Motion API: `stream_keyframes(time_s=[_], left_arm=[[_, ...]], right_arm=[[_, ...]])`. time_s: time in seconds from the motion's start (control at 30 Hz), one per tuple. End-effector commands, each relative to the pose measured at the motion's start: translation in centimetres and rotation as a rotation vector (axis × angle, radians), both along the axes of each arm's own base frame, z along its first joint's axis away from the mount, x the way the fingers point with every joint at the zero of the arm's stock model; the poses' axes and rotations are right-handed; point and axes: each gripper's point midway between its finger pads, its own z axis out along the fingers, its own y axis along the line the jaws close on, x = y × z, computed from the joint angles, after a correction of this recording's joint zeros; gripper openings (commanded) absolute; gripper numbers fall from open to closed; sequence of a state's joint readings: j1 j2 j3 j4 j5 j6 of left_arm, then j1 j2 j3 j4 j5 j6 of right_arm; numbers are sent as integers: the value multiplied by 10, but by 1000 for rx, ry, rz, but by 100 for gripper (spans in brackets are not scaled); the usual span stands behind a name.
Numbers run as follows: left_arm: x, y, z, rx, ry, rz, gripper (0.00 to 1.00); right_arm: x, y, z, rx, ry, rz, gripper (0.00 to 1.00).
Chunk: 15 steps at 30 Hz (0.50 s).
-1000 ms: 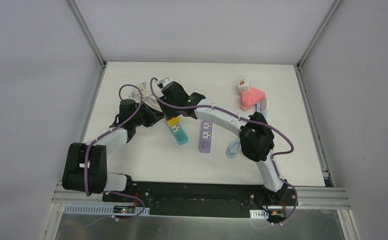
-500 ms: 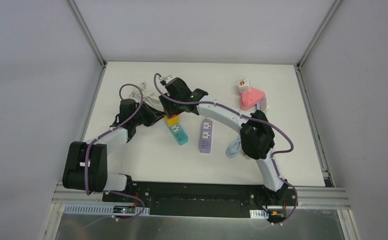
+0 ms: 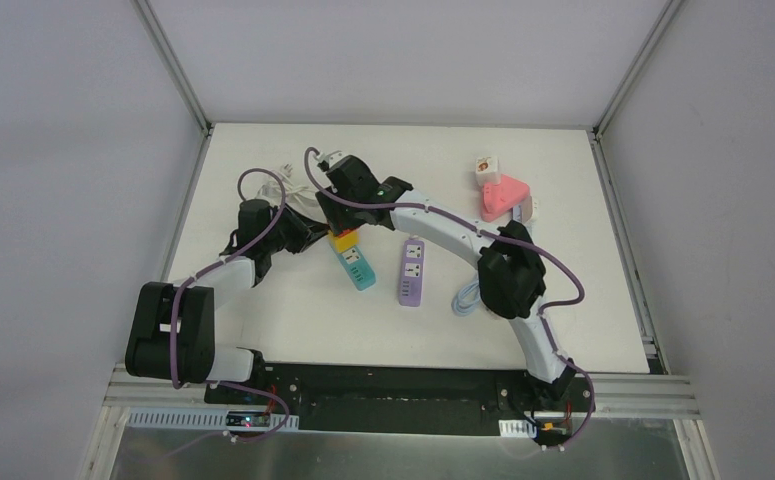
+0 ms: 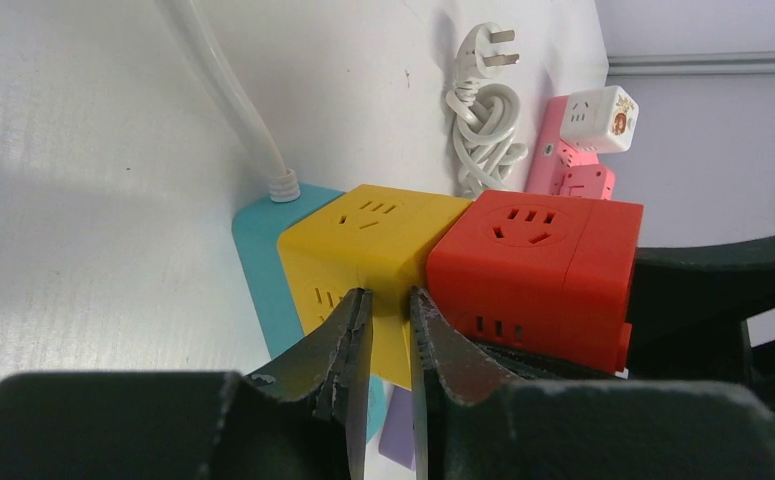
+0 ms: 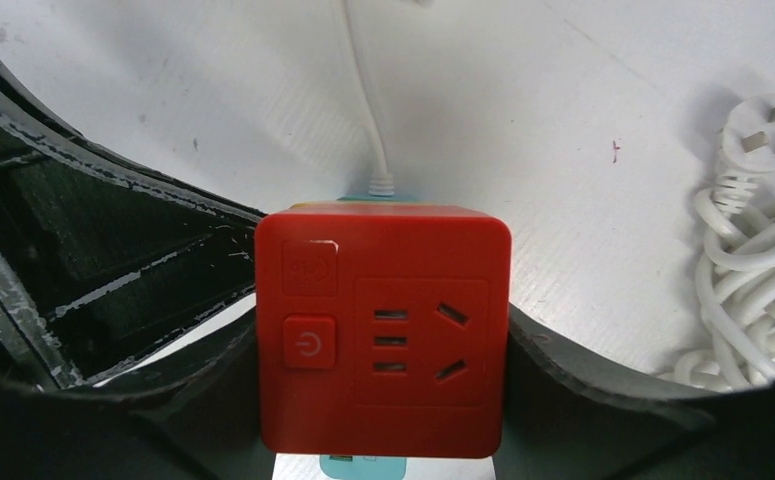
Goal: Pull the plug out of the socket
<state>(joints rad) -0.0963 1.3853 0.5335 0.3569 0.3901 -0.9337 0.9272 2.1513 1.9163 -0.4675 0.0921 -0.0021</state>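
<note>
The right end effector [image 5: 383,330] is clamped on a red cube-shaped plastic plug adapter [image 5: 383,330], one finger against each side of it, its face with a power button and socket holes turned to the wrist camera. In the left wrist view this red cube touches one face of a yellow cube-shaped socket block [image 4: 363,250], which sits at the end of a teal plastic power strip [image 3: 358,268]. The seam between them hides whether the pins are seated. The left end effector [image 4: 388,335] is right at that seam with its fingers drawn narrow, a thin slit between them and nothing seen clamped there. A white cord [image 4: 233,110] leaves the teal strip across the white surface [image 3: 263,300]. A coiled white cable with a three-pin plug [image 5: 753,260] lies close by. A purple power strip [image 3: 412,270] lies just beside the teal one, with a pale blue cable bundle [image 3: 466,297] next to it. A pink socket block [image 3: 503,196] and a small white cube [image 3: 487,168] rest close together at the far right.
</note>
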Motion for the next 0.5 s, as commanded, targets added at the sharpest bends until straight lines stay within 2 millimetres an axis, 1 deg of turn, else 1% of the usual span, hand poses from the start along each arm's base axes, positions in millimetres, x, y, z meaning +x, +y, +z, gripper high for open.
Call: stream_keyframes(time_s=[0.0,0.07,0.13,0.23,0.3,0.37,0.4,0.47], left_arm=[[-103,22,-108,170,480,-22,17],[-103,21,-108,166,479,-23,18],[-103,22,-108,167,479,-21,18],[-104,23,-110,173,484,-17,18],[-106,23,-111,175,488,-15,18],[-106,23,-111,173,489,-15,18],[-107,23,-112,174,490,-14,18],[-107,23,-112,173,494,-16,18]], right_arm=[[-23,50,58,110,-118,85,0],[-17,45,65,98,-157,69,0],[-14,42,73,115,-155,67,0],[-15,42,83,229,-43,81,0],[-20,44,89,319,39,89,0],[-25,47,90,363,86,103,0],[-27,49,87,361,91,110,0],[-31,52,73,276,26,111,0]])
